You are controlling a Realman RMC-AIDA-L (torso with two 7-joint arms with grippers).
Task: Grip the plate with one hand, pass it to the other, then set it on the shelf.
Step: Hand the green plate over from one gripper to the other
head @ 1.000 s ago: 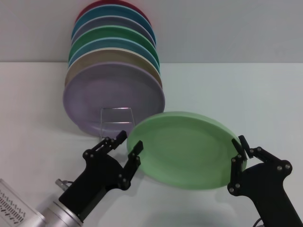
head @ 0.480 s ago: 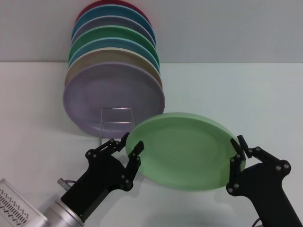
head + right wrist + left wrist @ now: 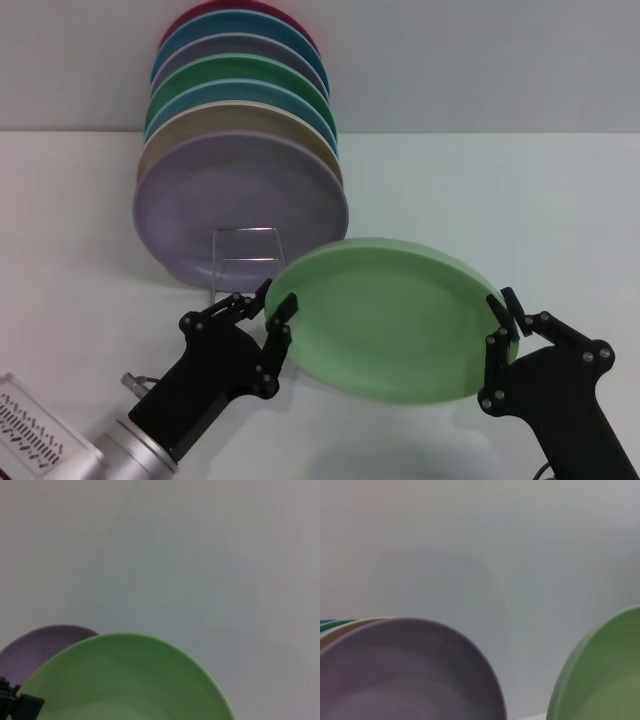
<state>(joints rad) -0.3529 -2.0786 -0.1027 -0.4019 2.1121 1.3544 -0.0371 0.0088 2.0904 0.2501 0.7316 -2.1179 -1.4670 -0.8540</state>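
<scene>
A: Starting at the left, what is there?

B: A row of upright plates (image 3: pixel 240 130) stands on the white table (image 3: pixel 520 200), with the lilac plate (image 3: pixel 240 210) at the front. Just before that one sits the shelf (image 3: pixel 246 255), a thin silver wire rack whose squared loop shows against the lilac face.

A: And the left gripper (image 3: pixel 268 315)?

B: It reaches up from the lower left. Its fingers are spread, one on either side of the left rim of the plate (image 3: pixel 385 320). Whether the pads actually press on the rim I cannot tell; they look apart rather than clamped.

A: Where is the plate itself?

B: The pale green one is off the table, tilted with its face toward the camera, between the two grippers and just right of the rack. In the left wrist view its edge (image 3: pixel 600 675) shows beside the lilac plate (image 3: pixel 405 675).

A: And on the right?

B: The right gripper (image 3: pixel 503 328) comes up from the lower right and its fingers are closed on the plate's right rim, holding it. The right wrist view looks across the green plate (image 3: pixel 125 680) to the tip of the left gripper (image 3: pixel 17 703) at the far edge.
</scene>
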